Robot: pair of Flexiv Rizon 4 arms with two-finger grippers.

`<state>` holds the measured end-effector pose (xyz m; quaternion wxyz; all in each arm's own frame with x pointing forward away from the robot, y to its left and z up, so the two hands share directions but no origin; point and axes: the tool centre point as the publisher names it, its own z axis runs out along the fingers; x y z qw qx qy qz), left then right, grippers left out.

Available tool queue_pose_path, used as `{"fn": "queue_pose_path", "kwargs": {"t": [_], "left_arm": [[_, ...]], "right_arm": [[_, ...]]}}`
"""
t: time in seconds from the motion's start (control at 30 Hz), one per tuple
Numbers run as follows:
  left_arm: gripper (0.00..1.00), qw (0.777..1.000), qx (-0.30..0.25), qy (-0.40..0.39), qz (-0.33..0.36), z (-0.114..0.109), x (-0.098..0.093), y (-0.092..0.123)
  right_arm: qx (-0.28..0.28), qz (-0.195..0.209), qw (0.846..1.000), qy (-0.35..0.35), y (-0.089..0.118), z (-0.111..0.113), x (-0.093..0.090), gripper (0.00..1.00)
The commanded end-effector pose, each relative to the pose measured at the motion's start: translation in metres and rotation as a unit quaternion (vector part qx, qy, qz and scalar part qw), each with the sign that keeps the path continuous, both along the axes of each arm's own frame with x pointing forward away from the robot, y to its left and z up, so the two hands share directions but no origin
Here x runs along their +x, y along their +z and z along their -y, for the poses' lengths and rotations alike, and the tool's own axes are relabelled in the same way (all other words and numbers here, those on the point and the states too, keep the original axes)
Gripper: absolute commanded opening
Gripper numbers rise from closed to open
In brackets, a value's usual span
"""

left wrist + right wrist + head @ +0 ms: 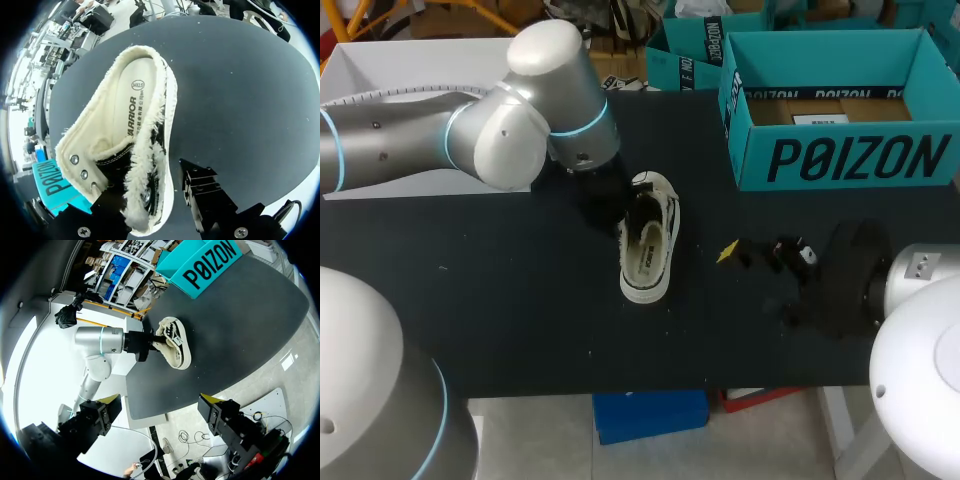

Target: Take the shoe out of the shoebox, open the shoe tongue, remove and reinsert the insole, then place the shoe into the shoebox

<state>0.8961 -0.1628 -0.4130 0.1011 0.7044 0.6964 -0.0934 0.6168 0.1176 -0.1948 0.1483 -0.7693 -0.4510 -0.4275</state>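
A cream-and-black shoe (648,240) lies tilted on the black table, its opening facing up. In the left wrist view the cream insole (131,107) shows inside the shoe (150,150). My left gripper (150,207) straddles the laced front end, one black finger against each side, shut on it. From the right wrist view, this left gripper (150,342) meets the shoe (176,346). My right gripper (745,255) hovers open to the right of the shoe, holding nothing; its own view shows it (160,407) well back from the shoe. The open teal shoebox (840,160) stands at the back right.
A second teal box (685,55) stands behind the shoebox's left corner. A white open box (390,70) lies at the back left, under my left arm. Bare black table (520,320) stretches in front of the shoe to the near edge.
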Motion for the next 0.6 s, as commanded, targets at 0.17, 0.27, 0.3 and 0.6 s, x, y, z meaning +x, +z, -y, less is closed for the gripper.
{"fn": "queue_pose_path", "kwargs": {"t": [0.17, 0.27, 0.3, 0.6], "left_arm": [[0.00, 1.000, 0.009, 0.002, 0.020, -0.003, 0.001, -0.009], [0.00, 1.000, 0.011, 0.004, 0.022, -0.005, 0.002, -0.011], [0.00, 1.000, 0.012, 0.004, 0.022, -0.005, 0.003, -0.011], [0.00, 1.000, 0.001, 0.000, 0.021, -0.007, 0.004, 0.015]], "right_arm": [[0.016, 0.004, 1.000, -0.001, -0.007, 0.002, -0.005, 1.00], [0.016, 0.004, 1.000, -0.001, -0.007, 0.002, -0.005, 1.00], [0.016, 0.004, 1.000, -0.001, -0.007, 0.002, -0.005, 1.00], [0.016, 0.004, 1.000, -0.001, -0.007, 0.002, -0.005, 1.00]]}}
